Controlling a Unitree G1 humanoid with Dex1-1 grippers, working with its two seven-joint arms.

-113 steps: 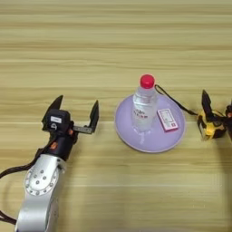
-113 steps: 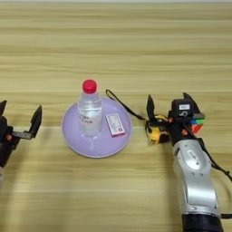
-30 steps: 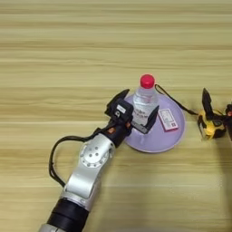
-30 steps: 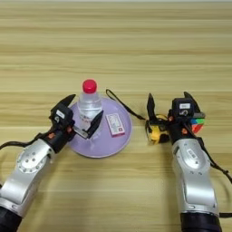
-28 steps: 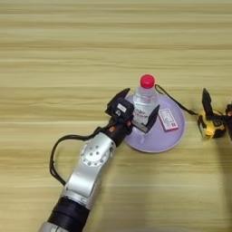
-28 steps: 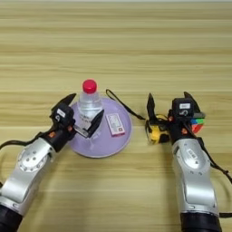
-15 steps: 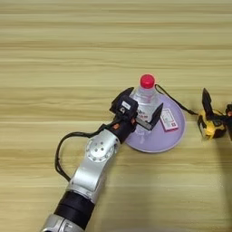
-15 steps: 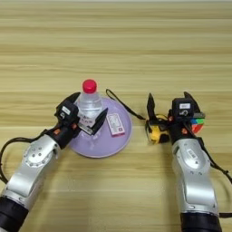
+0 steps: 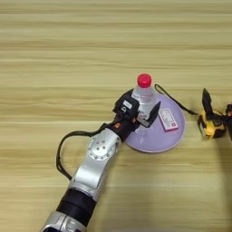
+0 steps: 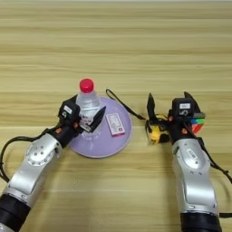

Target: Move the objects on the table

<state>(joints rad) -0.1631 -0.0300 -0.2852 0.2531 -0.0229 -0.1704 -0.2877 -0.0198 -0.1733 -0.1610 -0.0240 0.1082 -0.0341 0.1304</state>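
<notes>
— While the bottle (image 10: 88,103) stands upright on the lilac plate (image 10: 100,148), how does it look?
— Small, clear plastic, ribbed sides, round red cap. It stands at the plate's left part, with the flat red-and-white box (image 10: 115,124) lying just beside it on the plate.
— And the left gripper (image 10: 85,120)?
— Its two black fingers are spread wide around the bottle's lower body, one on each side; I cannot tell whether they touch it.
— The right one?
— The right gripper (image 10: 168,105) has its jaws wide apart over the yellow-and-black tape measure (image 10: 156,132), whose thin black cord (image 10: 123,105) runs toward the plate. Nothing is held.
— The table (image 10: 116,45)?
— Light-tan wood, smooth planks, fine grain.
</notes>
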